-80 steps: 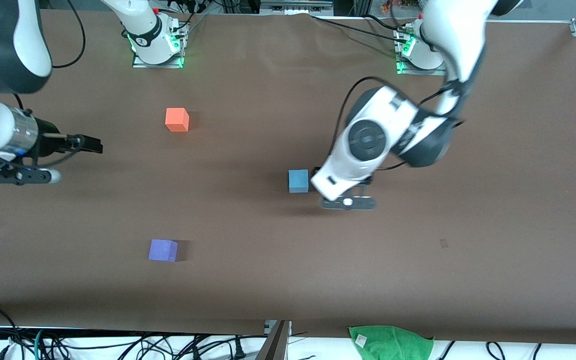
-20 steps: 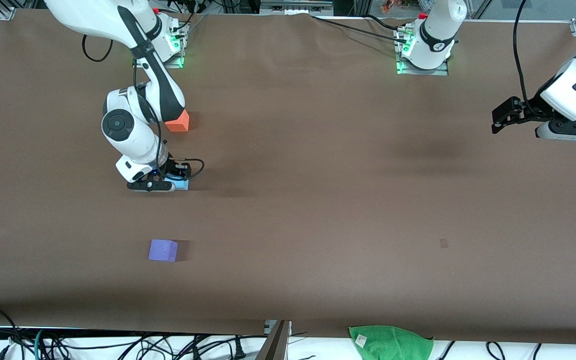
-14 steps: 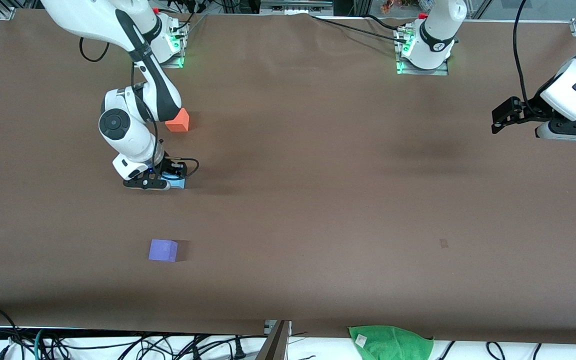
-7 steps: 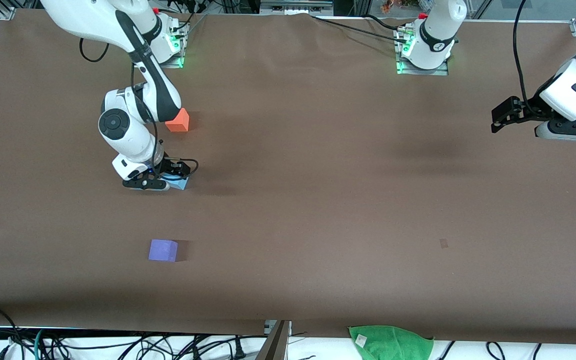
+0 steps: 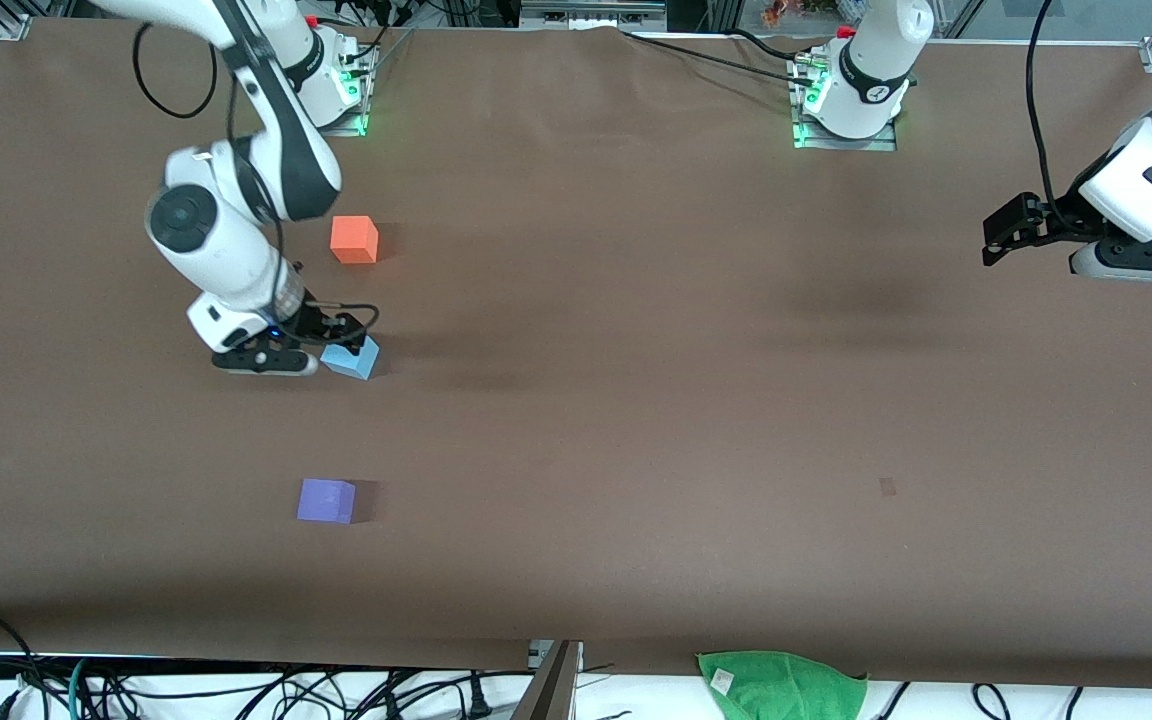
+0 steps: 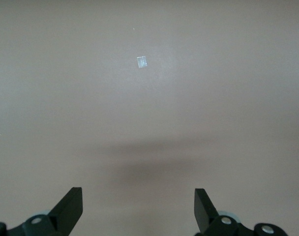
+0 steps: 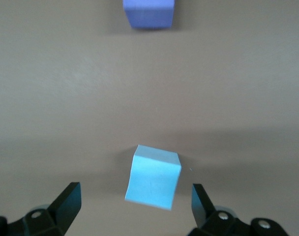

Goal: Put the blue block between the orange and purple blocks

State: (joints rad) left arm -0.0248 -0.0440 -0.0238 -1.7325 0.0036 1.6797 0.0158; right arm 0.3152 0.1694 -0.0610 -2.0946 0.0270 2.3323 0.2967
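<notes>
Right gripper: black two-finger pincer on a white arm, fingers spread wide and grasping nothing, moving well above the table, away from the blue block; in the right wrist view its two fingertips stand well clear of the block on either side. Blue block: small light sky-blue matte cube, resting on the table released, turned at an angle to the other two cubes (its corner points toward the front camera), also seen from the right wrist. Orange block: small bright orange matte cube, farther from the front camera than the blue block, apart from it. Purple block: small violet-purple matte cube, nearer to the front camera than the blue block, well apart, its lower part visible in the right wrist view; the blue block lies between these two, closer to the orange one. Table: flat brown matte surface. Left gripper: black two-finger pincer, fingers spread and empty, waiting over the left arm's end of the table; its own wrist view shows only bare surface between the fingertips (and one small pale mark). Green cloth: crumpled, at the table edge nearest the front camera.
</notes>
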